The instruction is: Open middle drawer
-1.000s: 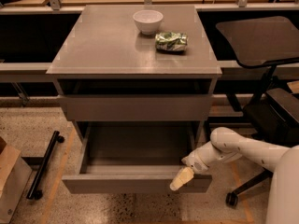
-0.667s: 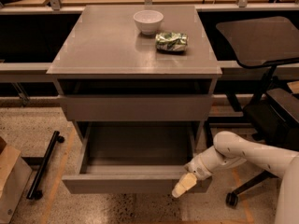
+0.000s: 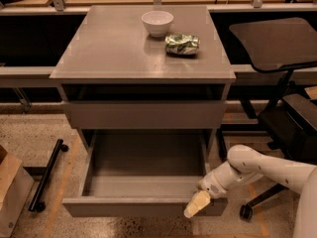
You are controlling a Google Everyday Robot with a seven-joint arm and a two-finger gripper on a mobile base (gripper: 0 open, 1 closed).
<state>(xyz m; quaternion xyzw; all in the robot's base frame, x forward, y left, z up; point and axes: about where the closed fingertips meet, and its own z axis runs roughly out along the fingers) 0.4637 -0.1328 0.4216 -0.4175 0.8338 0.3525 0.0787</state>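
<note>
The middle drawer [image 3: 130, 207] is pulled far out of the grey cabinet [image 3: 99, 58]. Its shallow grey box interior [image 3: 148, 167] shows nothing inside. My gripper [image 3: 197, 208], with cream tips on a white arm [image 3: 257, 168] coming from the right, sits at the right end of the drawer's front panel, against its upper edge. The taller-fronted drawer [image 3: 143, 114] above is shut or nearly so, with a dark gap over it under the cabinet top.
A white bowl [image 3: 157, 23] and a crumpled green packet [image 3: 182, 43] lie on the cabinet top. A black office chair [image 3: 282, 48] stands close on the right. A black bar with wheels [image 3: 47, 175] and a cardboard box [image 3: 12, 192] are on the floor at the left.
The middle drawer has slid a little further out toward the camera, and my gripper has moved forward with its front panel.
</note>
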